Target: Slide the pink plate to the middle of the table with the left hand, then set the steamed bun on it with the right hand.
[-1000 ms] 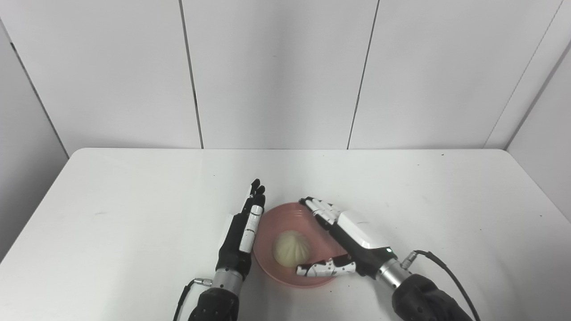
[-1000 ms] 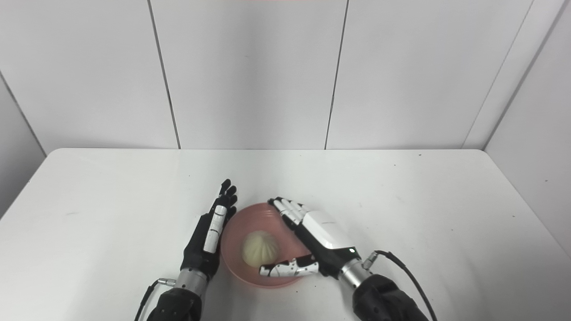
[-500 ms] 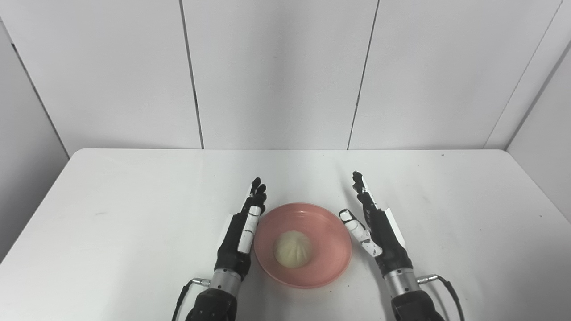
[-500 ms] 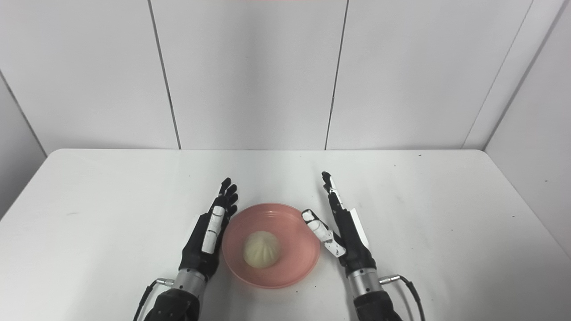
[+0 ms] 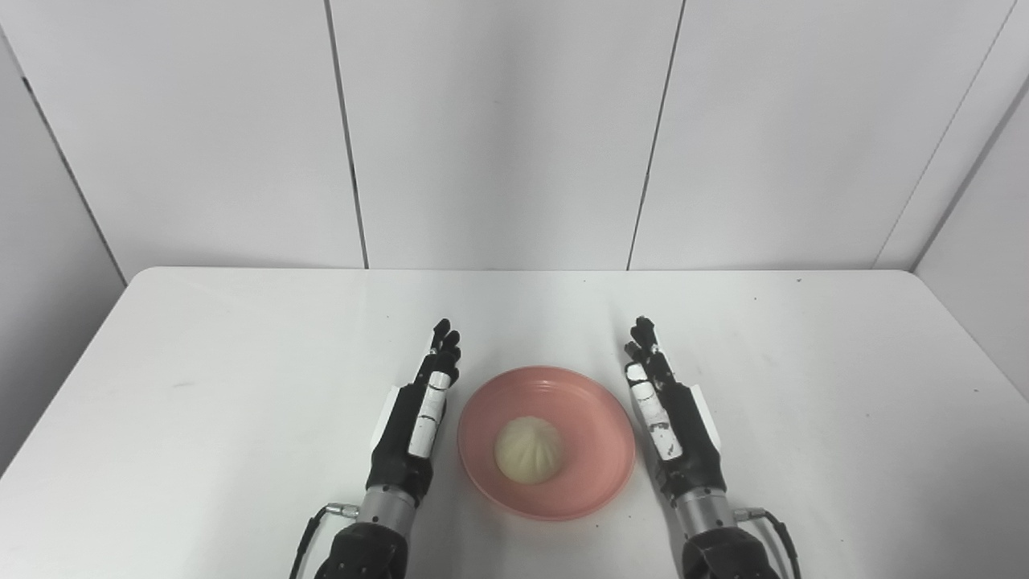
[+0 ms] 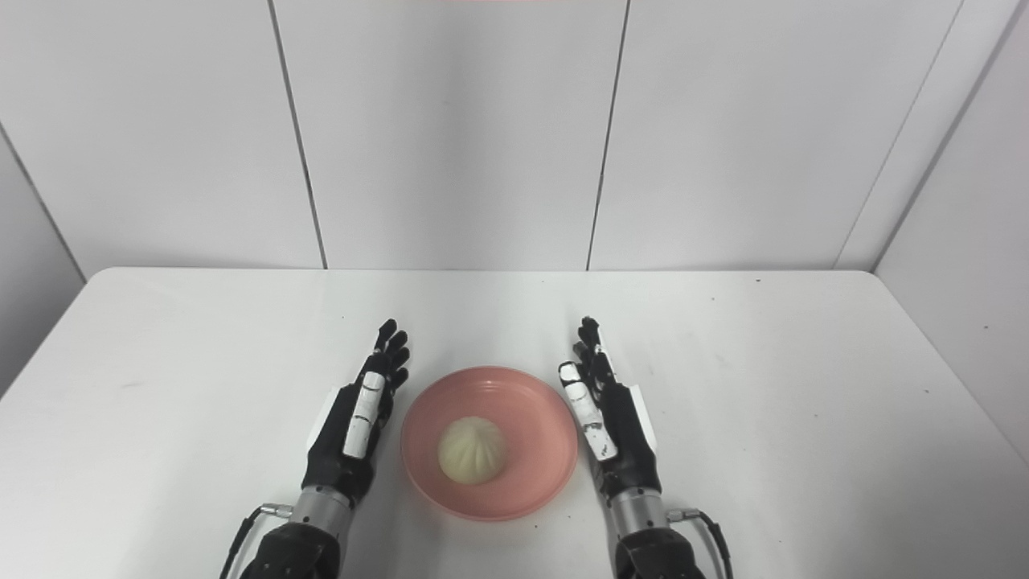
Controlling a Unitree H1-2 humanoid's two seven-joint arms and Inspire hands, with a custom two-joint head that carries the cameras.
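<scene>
The white table (image 5: 241, 386) carries the pink plate (image 5: 599, 470) between the two hands, close to the robot's edge. It looks stiff and smooth, likely to slide easily under a push at its rim. The steamed bun (image 5: 528, 449) sits at its centre; it's probably soft and light, best cupped gently from the sides. The left hand (image 5: 412, 426) and right hand (image 5: 674, 426) stand edgewise with fingers straight, holding nothing, just beside the rim. A second ago the right hand hung over the plate; the left has edged slightly off it.
</scene>
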